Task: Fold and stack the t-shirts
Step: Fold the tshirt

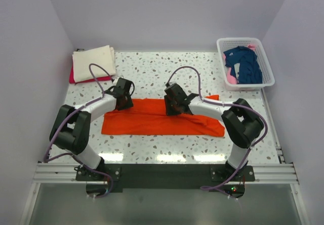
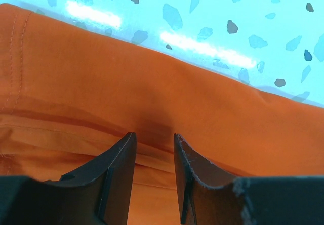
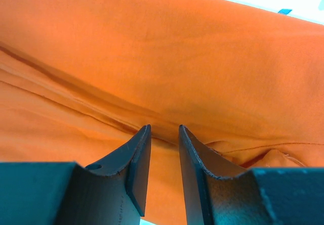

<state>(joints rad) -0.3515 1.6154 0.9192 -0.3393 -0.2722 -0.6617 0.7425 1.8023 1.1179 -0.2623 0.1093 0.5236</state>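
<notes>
A bright orange t-shirt (image 1: 162, 119) lies on the table, folded lengthwise into a long strip. My left gripper (image 1: 123, 101) stands over its far edge near the left end. My right gripper (image 1: 171, 108) stands over the strip's middle. In the left wrist view the gripper (image 2: 154, 135) is open, its tips at a layered fold of orange cloth (image 2: 167, 88). In the right wrist view the gripper (image 3: 164, 127) is open too, its tips at a crease in the orange cloth (image 3: 167, 48). A folded cream t-shirt (image 1: 93, 62) lies on a red one (image 1: 75, 77) at the back left.
A white lattice basket (image 1: 246, 43) stands at the back right with a navy t-shirt (image 1: 245, 63) and some pink cloth (image 1: 230, 75) in it. Speckled tabletop (image 1: 152, 68) shows behind the orange strip, and the walls stand close on both sides.
</notes>
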